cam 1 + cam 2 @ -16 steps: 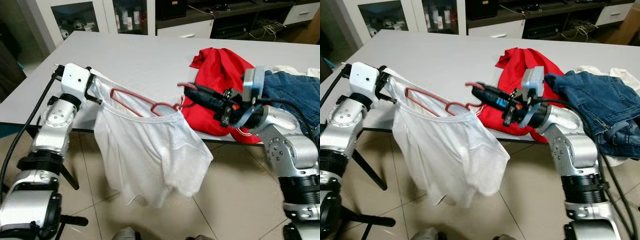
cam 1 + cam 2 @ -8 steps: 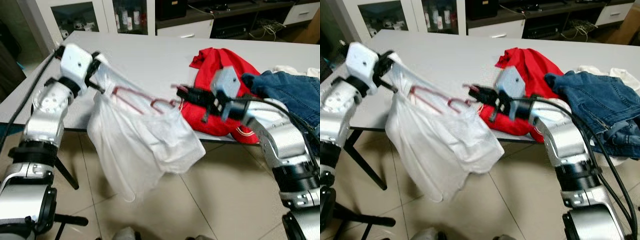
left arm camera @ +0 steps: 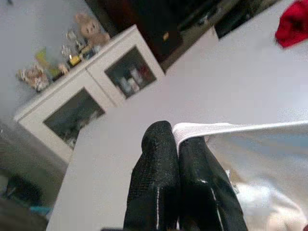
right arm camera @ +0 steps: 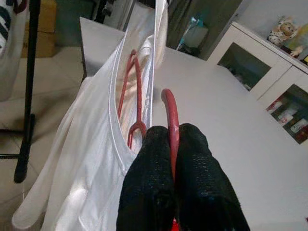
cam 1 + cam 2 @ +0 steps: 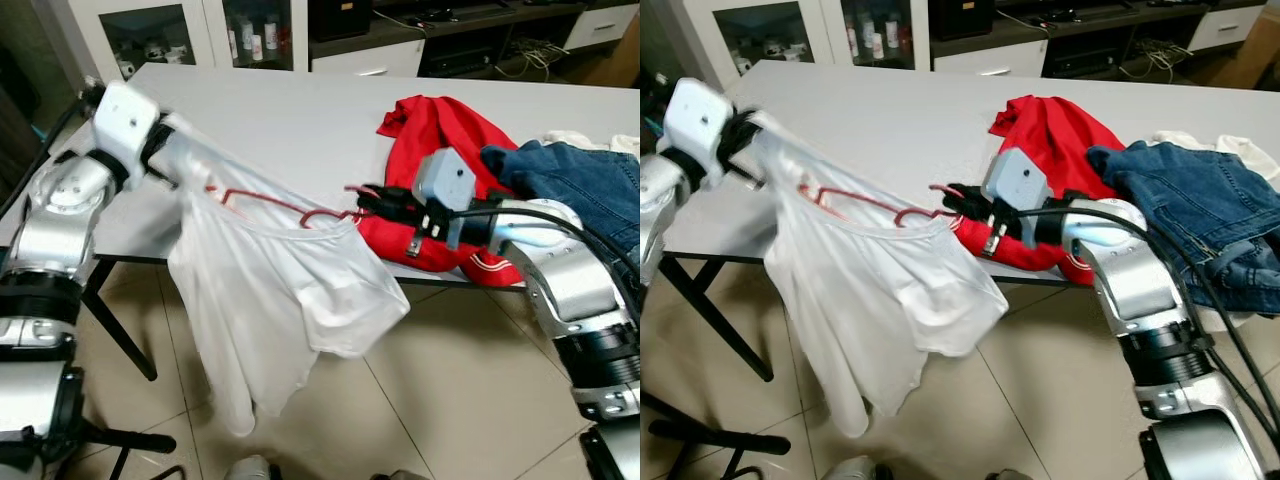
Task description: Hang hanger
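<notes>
Right gripper (image 5: 362,199) at frame centre, fingers (image 4: 159,183) closed tight on the hook of the red hanger (image 5: 270,203), hook pinched between both black pads in the right wrist view. Left gripper (image 5: 168,170) at upper left, fingers (image 3: 159,183) clamped together on the white hem of the shirt (image 5: 275,300), pulling that edge up and out toward the left. Hanger sits mid-frame between the two grippers, roughly level, held in the air in front of the table edge, its red wire inside the shirt's stretched opening; the far end toward the left gripper shows in the opening. Shirt is white, thin, hanging from the hanger and the left gripper, body drooping down to lower centre over the tiled floor (image 5: 450,400). Grey table (image 5: 280,110) spans the upper half. On it, right of centre, a red garment (image 5: 440,140) just behind the right gripper, then jeans (image 5: 580,190) at the right edge touching the red one. White cabinet (image 5: 150,30) with glass doors along the top left.
</notes>
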`<state>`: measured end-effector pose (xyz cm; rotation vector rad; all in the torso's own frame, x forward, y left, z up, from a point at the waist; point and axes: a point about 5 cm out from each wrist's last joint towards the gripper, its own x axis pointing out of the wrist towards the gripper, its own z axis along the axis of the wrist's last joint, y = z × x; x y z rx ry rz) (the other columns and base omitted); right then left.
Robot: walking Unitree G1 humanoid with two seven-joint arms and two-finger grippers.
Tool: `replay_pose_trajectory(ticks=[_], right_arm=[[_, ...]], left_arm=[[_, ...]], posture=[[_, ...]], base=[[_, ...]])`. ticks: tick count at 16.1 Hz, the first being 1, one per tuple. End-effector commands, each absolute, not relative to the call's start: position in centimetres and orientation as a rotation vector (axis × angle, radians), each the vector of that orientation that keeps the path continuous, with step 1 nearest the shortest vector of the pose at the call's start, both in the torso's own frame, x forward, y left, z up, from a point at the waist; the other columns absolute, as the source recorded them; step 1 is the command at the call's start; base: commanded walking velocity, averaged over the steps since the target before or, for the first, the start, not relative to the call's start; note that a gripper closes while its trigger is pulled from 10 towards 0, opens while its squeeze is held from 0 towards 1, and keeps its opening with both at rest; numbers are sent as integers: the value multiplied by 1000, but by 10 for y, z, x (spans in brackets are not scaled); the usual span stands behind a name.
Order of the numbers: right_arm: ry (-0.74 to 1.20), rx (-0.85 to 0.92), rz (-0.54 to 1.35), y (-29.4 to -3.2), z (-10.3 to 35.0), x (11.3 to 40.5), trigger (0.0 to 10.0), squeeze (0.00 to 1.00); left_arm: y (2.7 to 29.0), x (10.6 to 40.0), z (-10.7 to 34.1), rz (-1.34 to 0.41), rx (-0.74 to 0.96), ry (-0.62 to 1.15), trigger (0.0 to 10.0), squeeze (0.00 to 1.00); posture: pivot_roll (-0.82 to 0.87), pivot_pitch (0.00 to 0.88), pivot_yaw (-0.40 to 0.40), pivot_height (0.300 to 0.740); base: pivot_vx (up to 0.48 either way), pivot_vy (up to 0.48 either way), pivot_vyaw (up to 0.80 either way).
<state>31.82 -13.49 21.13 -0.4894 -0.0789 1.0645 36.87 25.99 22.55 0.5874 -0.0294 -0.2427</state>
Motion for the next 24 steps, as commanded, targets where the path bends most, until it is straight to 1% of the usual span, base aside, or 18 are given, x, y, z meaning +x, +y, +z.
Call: replay_pose_trajectory(ticks=[1, 5, 7, 9, 11, 12, 14, 15, 17, 18, 20, 22, 23, 24], right_arm=[[-92, -510, 1049, -139, 217, 320, 0, 0], [-144, -432, 994, -152, 231, 324, 0, 0], [-185, -362, 946, -155, 240, 328, 0, 0], [-221, -284, 872, -153, 247, 335, 0, 0], [-236, -236, 833, -149, 249, 340, 0, 0], [-276, -143, 809, -140, 254, 343, 0, 0], [-303, -54, 863, -131, 258, 340, 0, 0], [-273, -63, 970, -124, 252, 332, 0, 0], [-228, -150, 1059, -122, 237, 322, 0, 0], [-206, -149, 1058, -127, 235, 322, 0, 0], [-178, -221, 1135, -135, 229, 312, 0, 0], [-157, -258, 1165, -143, 227, 307, 0, 0], [-142, -294, 1157, -152, 227, 307, 0, 0], [-143, -301, 1139, -155, 228, 308, 0, 0]], left_arm=[[267, 368, 227, -212, 612, -11, 10000, 0], [270, 368, 215, -196, 626, 26, 10000, 0], [268, 368, 212, -199, 615, 25, 10000, 0], [254, 368, 209, -228, 555, -9, 10000, 0], [245, 368, 206, -244, 528, -22, 10000, 0], [231, 368, 197, -269, 490, -22, 10000, 0], [221, 368, 191, -285, 463, -19, 10000, 0], [218, 367, 190, -288, 460, -23, 10000, 0], [222, 369, 196, -275, 469, -36, 10000, 0], [227, 369, 199, -262, 478, -38, 10000, 0], [235, 369, 202, -250, 510, -29, 10000, 0], [242, 368, 205, -245, 539, -19, 10000, 0], [247, 368, 207, -243, 559, -12, 10000, 0], [248, 368, 207, -243, 562, -9, 10000, 0]], posture=[[-32, 0, 29, 740], [-36, 0, 31, 740], [-37, 0, 32, 740], [-38, 0, 34, 740], [-35, 0, 35, 740], [-32, 0, 35, 740], [-30, 0, 34, 740], [-27, 0, 31, 740], [-25, 0, 27, 740], [-25, 0, 28, 740], [-27, 0, 31, 740], [-29, 0, 34, 740], [-33, 0, 37, 740], [-33, 0, 37, 740]], base=[[0, 0, 0], [0, 0, 0], [0, 0, 0], [0, 0, 0], [0, 0, 0], [0, 0, 0], [0, 0, 0], [0, 0, 0], [0, 0, 0], [0, 0, 0], [0, 0, 0], [0, 0, 0], [0, 0, 0], [0, 0, 0]])
